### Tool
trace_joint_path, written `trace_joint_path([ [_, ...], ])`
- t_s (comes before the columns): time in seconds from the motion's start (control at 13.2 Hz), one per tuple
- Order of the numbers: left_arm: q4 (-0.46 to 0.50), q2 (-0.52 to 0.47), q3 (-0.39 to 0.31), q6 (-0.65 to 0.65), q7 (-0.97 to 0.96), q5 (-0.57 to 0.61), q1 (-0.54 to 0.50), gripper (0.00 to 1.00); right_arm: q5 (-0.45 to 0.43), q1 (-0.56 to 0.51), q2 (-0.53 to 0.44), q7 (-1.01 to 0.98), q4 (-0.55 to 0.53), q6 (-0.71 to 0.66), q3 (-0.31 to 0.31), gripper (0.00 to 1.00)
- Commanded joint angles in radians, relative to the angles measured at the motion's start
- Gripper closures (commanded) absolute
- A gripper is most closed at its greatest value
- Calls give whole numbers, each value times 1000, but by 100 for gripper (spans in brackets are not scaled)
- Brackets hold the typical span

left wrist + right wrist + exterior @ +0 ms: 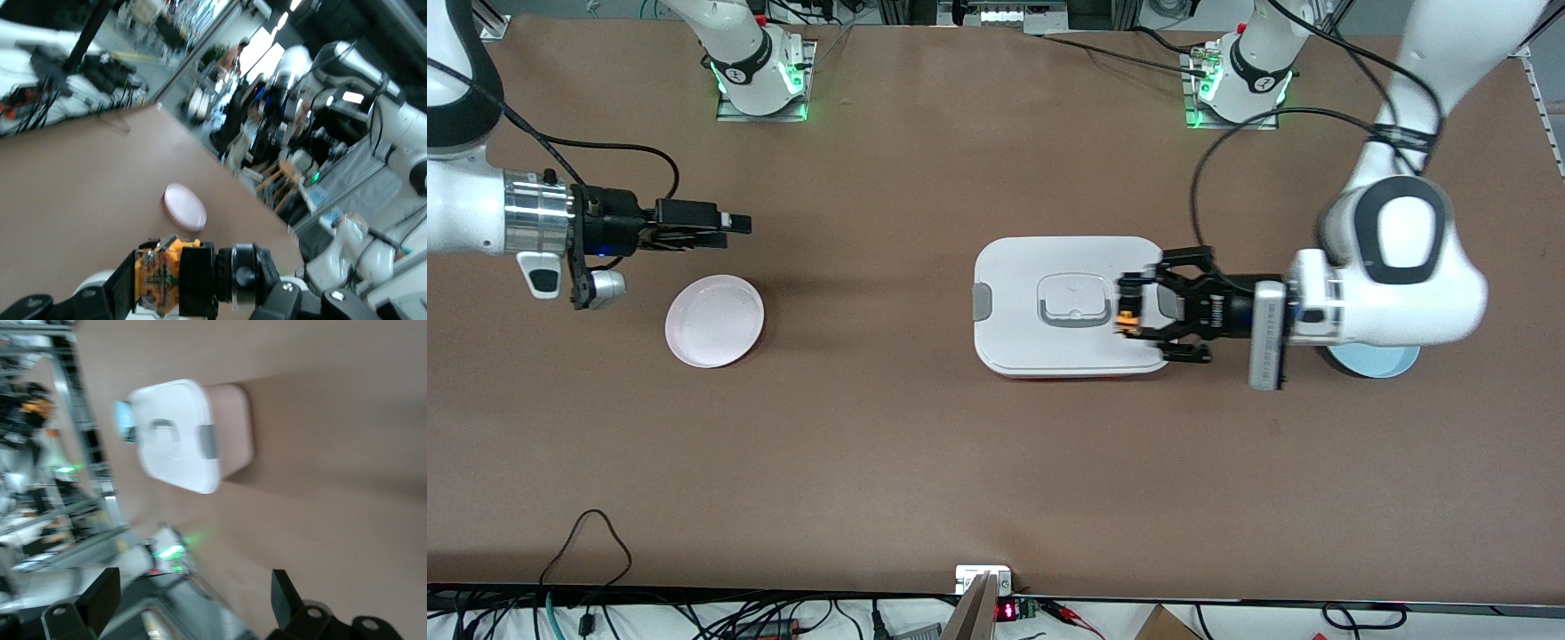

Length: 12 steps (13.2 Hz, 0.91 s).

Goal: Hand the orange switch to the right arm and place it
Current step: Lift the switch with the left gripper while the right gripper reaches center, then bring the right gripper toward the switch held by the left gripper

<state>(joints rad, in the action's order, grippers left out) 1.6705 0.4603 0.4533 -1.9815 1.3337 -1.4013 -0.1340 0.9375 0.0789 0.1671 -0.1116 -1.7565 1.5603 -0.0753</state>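
Left end effector (1131, 317), a black claw-like linkage, is clamped on the small orange switch with a round black head (1128, 317), holding it in the air over the white rounded-rectangular lidded plastic box (1049, 267) mid-desk. Right end effector (734, 224), with slim black fingers spread and empty, hovers above the round pink plate (715, 332); from it the switch lies toward three o'clock in the front view, well apart, so the handover looks not yet begun.

We saw blue plate (1374, 360) mostly hidden under left arm's wrist, beside white lidded box (1067, 307). Orange switch (1128, 317) partly covered by left gripper (1131, 311) fingers above box; cap not made out. Right wrist view smeared; box latch (207, 442) detail unreadable. Right arm cut off by front view's edge.
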Motion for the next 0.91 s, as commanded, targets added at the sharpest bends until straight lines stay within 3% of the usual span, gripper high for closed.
trace_joint_path([
  [0.0, 58, 33, -1, -108, 357, -279, 77, 86, 205, -10, 0, -10, -90, 7, 2, 0],
  [0.23, 61, 40, -1, -108, 440, -338, 86, 87, 412, -5, 35, -17, -168, 7, 3, 0],
  [0.83, 51, 38, -1, -106, 429, -337, 89, 88, 648, 85, 153, -10, -170, 14, 3, 0],
])
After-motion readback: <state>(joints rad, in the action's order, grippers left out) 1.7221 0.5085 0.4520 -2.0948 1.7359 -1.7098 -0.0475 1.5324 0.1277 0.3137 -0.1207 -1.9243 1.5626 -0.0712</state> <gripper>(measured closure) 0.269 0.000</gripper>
